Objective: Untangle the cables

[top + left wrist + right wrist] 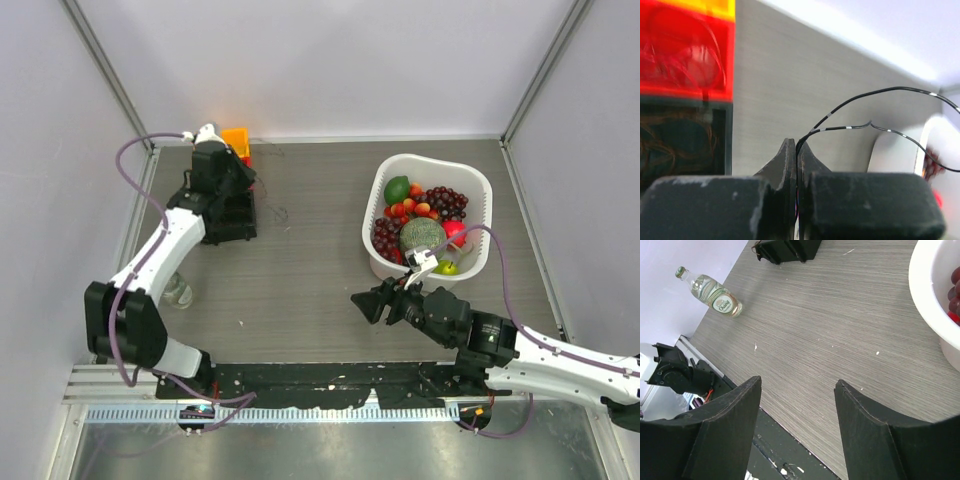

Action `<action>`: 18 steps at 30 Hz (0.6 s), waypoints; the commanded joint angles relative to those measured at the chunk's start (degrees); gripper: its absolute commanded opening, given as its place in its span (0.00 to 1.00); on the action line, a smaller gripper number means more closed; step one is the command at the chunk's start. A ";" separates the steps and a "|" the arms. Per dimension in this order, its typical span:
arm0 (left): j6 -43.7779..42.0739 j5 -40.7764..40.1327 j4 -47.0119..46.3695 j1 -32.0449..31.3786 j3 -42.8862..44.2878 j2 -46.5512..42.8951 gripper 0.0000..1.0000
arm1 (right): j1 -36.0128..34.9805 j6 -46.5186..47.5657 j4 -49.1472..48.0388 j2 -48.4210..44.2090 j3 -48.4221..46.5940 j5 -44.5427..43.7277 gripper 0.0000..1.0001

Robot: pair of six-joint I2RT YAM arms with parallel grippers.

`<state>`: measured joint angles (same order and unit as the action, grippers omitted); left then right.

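Thin dark cable with pale bands (pixel 840 128), pinched between the closed fingers of the left gripper (pixel 796 146), loops up and rightward from it. Up-left of that gripper, blurred, lies a red box of fine wires (pixel 685 55) — brownish strands (pixel 670 145) just below.

Your right fingers (pixel 725 435) are standing wide apart above the grey tabletop (pixel 840 315). A glass bottle (pixel 710 292) is sitting off to the left, and a white basket (pixel 932 305) is showing on the right.

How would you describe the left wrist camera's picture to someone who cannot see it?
The left hand is pinched shut on a thin dark cable that loops out over the grey table. A blurred red box of fine wires sits upper left; a white basket's edge shows at right.
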<state>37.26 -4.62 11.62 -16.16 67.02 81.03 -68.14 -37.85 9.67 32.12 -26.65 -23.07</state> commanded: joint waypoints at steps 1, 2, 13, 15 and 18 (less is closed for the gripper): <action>7.82 1.81 -9.06 6.13 11.26 7.71 0.00 | -0.06 -0.65 1.04 -0.65 -1.64 -1.89 0.65; 8.01 1.72 -9.59 7.36 13.98 10.08 0.00 | 0.11 -0.74 1.57 -0.83 -1.73 -2.06 0.65; 8.53 -9.27 -15.01 15.90 32.29 30.31 0.00 | 0.11 -0.21 4.04 -1.80 -3.31 -4.35 0.65; 12.21 -6.99 -21.25 19.76 31.33 34.00 0.00 | 0.11 -1.00 4.56 -1.80 -3.93 -3.21 0.64; 15.56 -5.66 -26.73 20.91 33.51 40.41 0.00 | 0.20 -2.67 6.84 -2.15 -4.28 -2.16 0.63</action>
<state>47.94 -10.07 -4.36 2.22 97.65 114.89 -68.14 -38.02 15.07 30.74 -27.92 -25.17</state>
